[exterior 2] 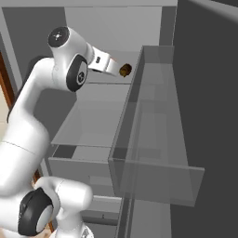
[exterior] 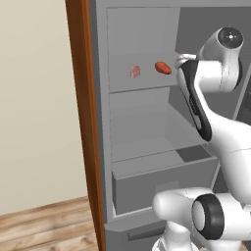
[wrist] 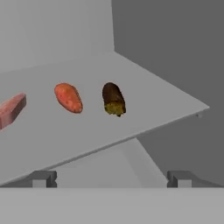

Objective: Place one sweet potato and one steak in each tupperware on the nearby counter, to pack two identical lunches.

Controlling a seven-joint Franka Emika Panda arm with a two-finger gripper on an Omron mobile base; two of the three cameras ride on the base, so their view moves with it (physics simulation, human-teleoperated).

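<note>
On the upper fridge shelf (wrist: 153,94), a grey slab: three food items in a loose row. Orange-red sweet potato (wrist: 68,98) near the middle, oval, lying flat. Dark brown sweet potato (wrist: 113,99) just beside it, apart, not touching; its near end looks yellowish. Steak (wrist: 12,109), pale pink-red, at the frame's left edge, partly cut off, separated from the orange one by a gap.

Left base view: steak (exterior: 135,71) and orange-red potato (exterior: 163,67) sit on the same shelf, close together, the arm's wrist just beside them. Right base view: dark potato (exterior 2: 125,70) shows right at the end of the hand.

Fingers (wrist: 43,178) spread fully wide, nothing between them; gripper (wrist: 112,179) sits short of the shelf edge, level with it, roughly lined up with the dark potato.

Below the shelf: a second shelf, then an open grey drawer (exterior: 147,188). Fridge door (exterior 2: 204,116) stands open; a clear door bin (exterior 2: 158,158) hangs on it. Brown wooden panel (exterior: 86,122) flanks the fridge.
</note>
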